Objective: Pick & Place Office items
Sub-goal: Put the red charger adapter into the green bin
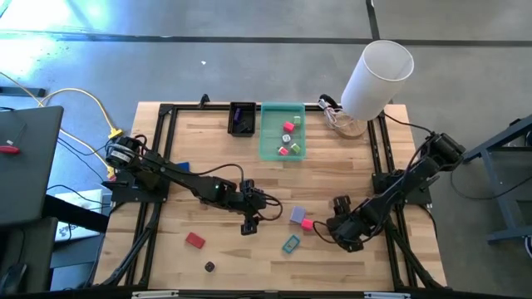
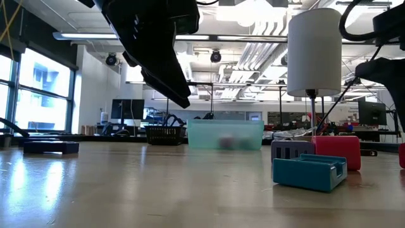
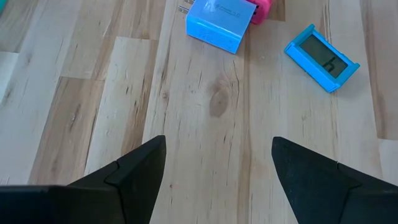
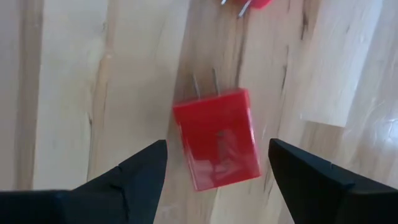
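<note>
High view: both arms reach over the middle of the table. The left gripper hangs over bare wood, fingers wide apart and holding nothing; its wrist view shows only planks between the fingers, with a blue block, a pink piece touching it, and a teal digital timer lying farther ahead.

The right gripper sits near the right side, just beside that same cluster. Its fingers are open too, and a red plug-shaped block lies on the wood between them, prongs pointing away; nothing is grasped yet. I cannot match this block to a piece seen from above with confidence.

Other office items: a red block and a small dark piece near the front left. Several pieces already lie in the green tray at the far side; the black tray stands just left of it, and a white cylinder at the far right.

Risks, as I judge them:
- The red block lies askew to the right fingers; closing could twist it or squeeze it out sideways.
- The two grippers are near each other around one cluster; both descending could collide.
- Blue and pink touch, so grabbing one may drag the other.
</note>
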Robot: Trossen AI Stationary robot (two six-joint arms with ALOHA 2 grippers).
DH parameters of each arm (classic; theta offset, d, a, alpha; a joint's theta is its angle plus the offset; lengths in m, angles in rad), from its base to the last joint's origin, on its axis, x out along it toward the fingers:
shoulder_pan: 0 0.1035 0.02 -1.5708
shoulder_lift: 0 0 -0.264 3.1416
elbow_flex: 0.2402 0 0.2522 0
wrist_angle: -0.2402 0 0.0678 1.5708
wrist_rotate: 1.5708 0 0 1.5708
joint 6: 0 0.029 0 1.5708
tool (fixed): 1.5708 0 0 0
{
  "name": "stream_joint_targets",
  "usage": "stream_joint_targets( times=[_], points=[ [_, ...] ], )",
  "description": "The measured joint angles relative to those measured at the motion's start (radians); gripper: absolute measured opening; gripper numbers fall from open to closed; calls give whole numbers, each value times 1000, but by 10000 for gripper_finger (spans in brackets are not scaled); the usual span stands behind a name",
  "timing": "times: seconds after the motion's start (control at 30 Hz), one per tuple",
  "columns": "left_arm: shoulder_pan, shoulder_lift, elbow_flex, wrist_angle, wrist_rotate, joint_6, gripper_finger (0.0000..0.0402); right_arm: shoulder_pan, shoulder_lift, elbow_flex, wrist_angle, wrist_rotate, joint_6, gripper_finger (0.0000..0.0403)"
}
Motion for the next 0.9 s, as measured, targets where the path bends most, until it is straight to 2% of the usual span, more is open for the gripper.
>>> stream_joint_targets(
  times=[0.67,0.9],
  points=[
    [0,0,0,0,0,0,283,0,-1,-40,80,8,-33,270],
    [0,0,0,0,0,0,283,0,60,-40,81,1,-37,270]
  ],
)
